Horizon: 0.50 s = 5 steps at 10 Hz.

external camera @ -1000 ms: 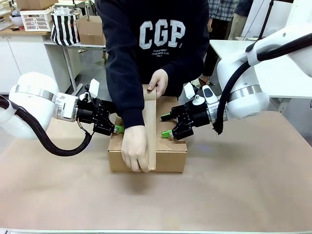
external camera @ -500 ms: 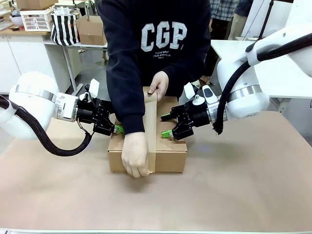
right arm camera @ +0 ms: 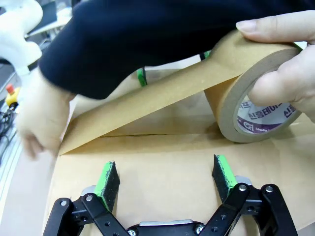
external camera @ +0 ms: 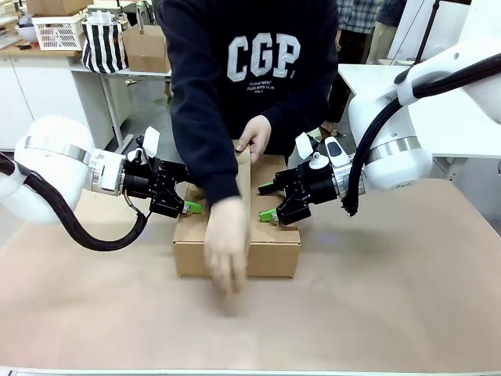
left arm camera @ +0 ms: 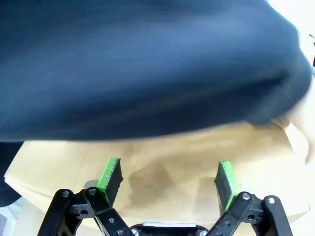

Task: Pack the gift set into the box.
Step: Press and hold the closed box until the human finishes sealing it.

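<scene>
While the box sits closed mid-tabletop and tape is drawn across its seam by a person's hands, both jaws are held wide open, empty, on its top; a slip could let flaps spring.

**White arms, black grippers, dark sweatshirt**

The left arm, showing at the frame's left, is wearing a glossy white rounded shell with a silver metal ring at the wrist; a black ribbed cable is looping beneath it. The right arm, at the right, is showing the same white shell, silver ring and a thick black cable. Each is ending in a black gripper with green pads: left gripper, right gripper. Silver screws are glinting at the finger joints in both wrist views. The person, top centre, is wearing a dark navy sweatshirt with white letters "CGP" and long sleeves.
</scene>
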### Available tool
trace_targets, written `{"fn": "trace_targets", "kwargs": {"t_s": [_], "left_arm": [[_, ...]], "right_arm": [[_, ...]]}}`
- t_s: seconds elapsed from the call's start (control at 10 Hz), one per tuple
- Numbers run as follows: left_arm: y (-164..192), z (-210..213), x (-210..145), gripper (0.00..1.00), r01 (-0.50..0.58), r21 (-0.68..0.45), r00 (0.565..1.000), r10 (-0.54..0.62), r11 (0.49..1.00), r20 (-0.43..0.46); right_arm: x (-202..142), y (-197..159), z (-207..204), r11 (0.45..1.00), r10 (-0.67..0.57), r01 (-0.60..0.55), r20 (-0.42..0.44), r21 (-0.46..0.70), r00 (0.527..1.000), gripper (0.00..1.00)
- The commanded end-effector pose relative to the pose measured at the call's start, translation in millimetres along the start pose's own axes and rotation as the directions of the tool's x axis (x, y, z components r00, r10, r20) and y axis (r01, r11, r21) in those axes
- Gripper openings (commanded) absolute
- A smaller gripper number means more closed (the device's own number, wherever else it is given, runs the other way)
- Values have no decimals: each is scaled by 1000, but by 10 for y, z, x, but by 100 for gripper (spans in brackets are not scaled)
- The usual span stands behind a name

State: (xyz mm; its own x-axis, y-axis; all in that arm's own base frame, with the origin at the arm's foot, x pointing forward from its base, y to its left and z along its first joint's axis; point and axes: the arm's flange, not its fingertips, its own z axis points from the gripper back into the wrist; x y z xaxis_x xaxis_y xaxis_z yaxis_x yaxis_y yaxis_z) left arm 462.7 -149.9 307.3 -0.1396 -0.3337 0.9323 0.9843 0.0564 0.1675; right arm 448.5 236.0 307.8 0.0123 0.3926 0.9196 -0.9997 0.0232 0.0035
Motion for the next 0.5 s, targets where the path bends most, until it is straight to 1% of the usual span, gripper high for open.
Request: {"fn": "trace_targets", "kwargs": {"t_s": [0.0,0.4], "left_arm": [[-8,6,-19,100,2,-5,1000,-2,1000,-2],[-8,6,-19,100,2,-5,1000,-2,1000,-2]], "right_arm": [[-15,4,-2,1000,17,-17,-4,-1,1000,100],[-15,4,-2,1000,17,-17,-4,-1,1000,100]]}}
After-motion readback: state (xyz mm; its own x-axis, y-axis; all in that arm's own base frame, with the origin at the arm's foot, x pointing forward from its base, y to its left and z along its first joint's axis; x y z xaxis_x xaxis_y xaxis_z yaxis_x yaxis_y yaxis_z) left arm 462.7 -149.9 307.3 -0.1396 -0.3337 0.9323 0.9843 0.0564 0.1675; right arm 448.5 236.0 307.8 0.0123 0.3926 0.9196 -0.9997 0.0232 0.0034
